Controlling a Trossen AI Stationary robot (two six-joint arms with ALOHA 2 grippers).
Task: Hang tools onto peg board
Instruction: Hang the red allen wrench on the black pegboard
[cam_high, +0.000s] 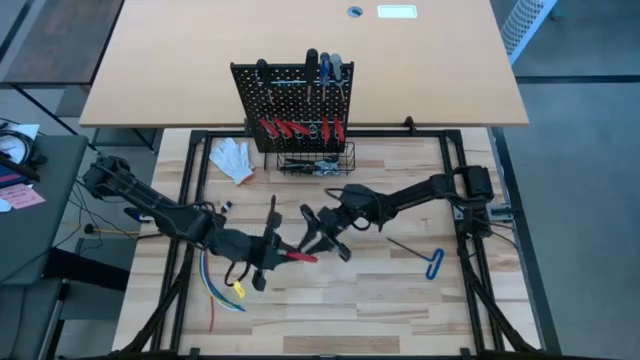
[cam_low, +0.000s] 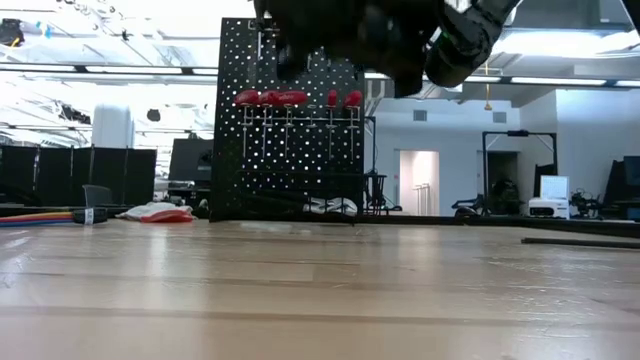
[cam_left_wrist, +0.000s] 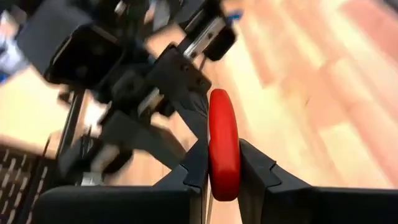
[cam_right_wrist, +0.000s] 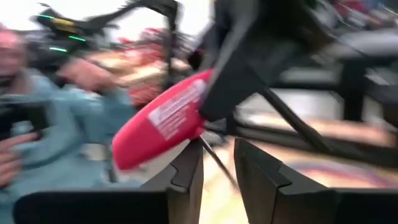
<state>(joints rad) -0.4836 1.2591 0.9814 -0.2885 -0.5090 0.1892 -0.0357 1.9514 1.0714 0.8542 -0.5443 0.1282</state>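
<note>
My left gripper (cam_high: 283, 255) is shut on a red-handled screwdriver (cam_high: 302, 257) above the middle of the table. My right gripper (cam_high: 318, 238) is open right beside it. In the right wrist view its fingers (cam_right_wrist: 186, 171) stand on either side of the tool's thin shaft (cam_right_wrist: 217, 160); I cannot tell whether they touch it. The black peg board (cam_high: 295, 95) stands upright at the table's far edge. Several red-handled tools (cam_high: 300, 128) hang on it, and a black wire basket (cam_high: 316, 160) sits at its foot. My left gripper pinches the red handle (cam_left_wrist: 224, 163) of the screwdriver between its two fingers, which lie across the handle. The handle sticks out beyond the fingertips toward my right gripper. The tool is lifted clear of the table.
A white glove (cam_high: 232, 160) lies left of the basket. A bundle of coloured wires (cam_high: 222, 285) lies near the front left. A blue-handled T-shaped hex key (cam_high: 432, 262) lies on the right. A person in pale blue (cam_right_wrist: 43, 124) shows beyond the table.
</note>
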